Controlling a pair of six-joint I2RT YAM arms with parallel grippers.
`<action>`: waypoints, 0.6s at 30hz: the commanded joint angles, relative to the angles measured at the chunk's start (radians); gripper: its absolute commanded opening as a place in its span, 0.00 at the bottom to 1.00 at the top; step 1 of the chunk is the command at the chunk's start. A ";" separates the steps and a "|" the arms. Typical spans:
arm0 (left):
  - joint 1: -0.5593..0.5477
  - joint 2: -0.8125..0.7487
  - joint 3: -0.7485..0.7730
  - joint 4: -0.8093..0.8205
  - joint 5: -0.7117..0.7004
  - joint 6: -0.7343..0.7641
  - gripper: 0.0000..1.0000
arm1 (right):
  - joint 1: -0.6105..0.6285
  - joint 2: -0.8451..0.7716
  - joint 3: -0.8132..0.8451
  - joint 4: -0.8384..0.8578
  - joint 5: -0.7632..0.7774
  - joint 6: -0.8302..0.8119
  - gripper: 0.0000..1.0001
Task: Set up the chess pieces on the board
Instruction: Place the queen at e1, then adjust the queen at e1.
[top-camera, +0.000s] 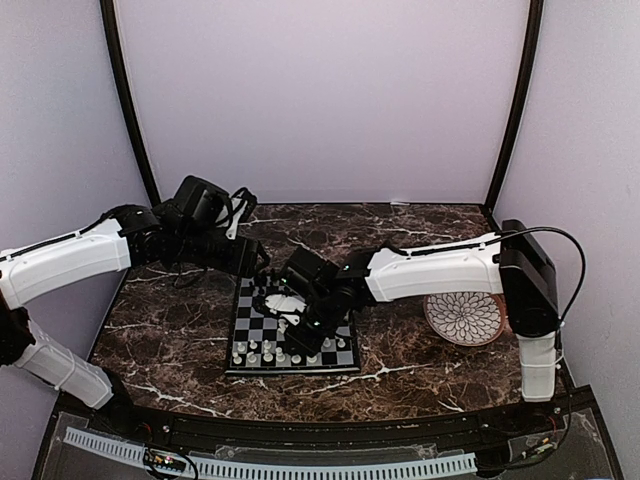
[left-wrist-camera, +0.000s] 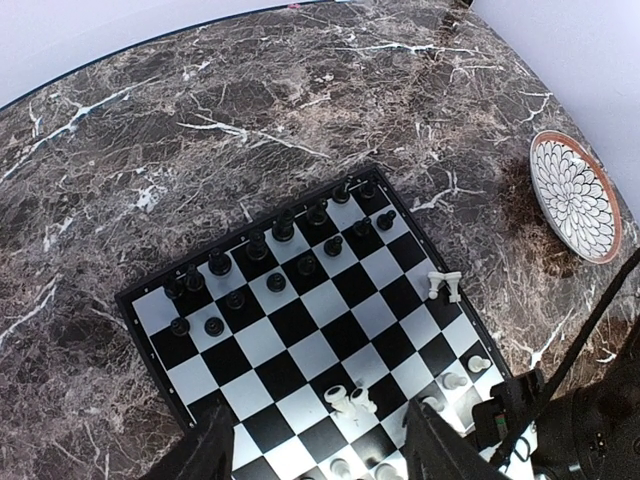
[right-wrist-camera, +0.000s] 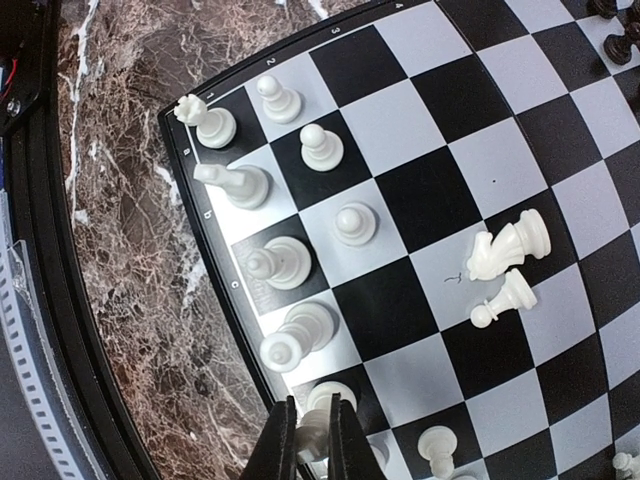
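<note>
The board (top-camera: 262, 330) lies at the table's middle. In the left wrist view the black pieces (left-wrist-camera: 283, 228) stand in two rows on its far side. In the right wrist view, white pieces (right-wrist-camera: 275, 262) stand along the board's (right-wrist-camera: 440, 180) near edge. My right gripper (right-wrist-camera: 314, 442) is shut on a white piece (right-wrist-camera: 312, 432) that stands on an edge square; in the top view it (top-camera: 300, 320) is low over the board. Two white pieces (right-wrist-camera: 505, 245) lie fallen mid-board. My left gripper (left-wrist-camera: 320, 455) is open and empty, high above the board (left-wrist-camera: 300, 320).
A round white petal-patterned plate (top-camera: 463, 317) with a brown rim sits to the right of the board. Two white pieces (left-wrist-camera: 444, 285) stand at the board's right edge. The right arm (left-wrist-camera: 585, 430) reaches over the board's near edge. Dark marble table (top-camera: 170, 340) surrounds the board.
</note>
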 joint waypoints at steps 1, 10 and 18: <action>0.005 0.000 0.002 -0.016 0.012 -0.012 0.61 | 0.003 -0.002 -0.023 -0.003 0.001 0.006 0.10; 0.005 0.005 -0.003 -0.005 0.018 -0.020 0.61 | 0.001 -0.020 -0.031 -0.022 0.014 0.007 0.20; 0.005 0.012 -0.006 0.009 0.027 -0.032 0.61 | 0.000 -0.029 -0.029 -0.046 0.033 0.006 0.15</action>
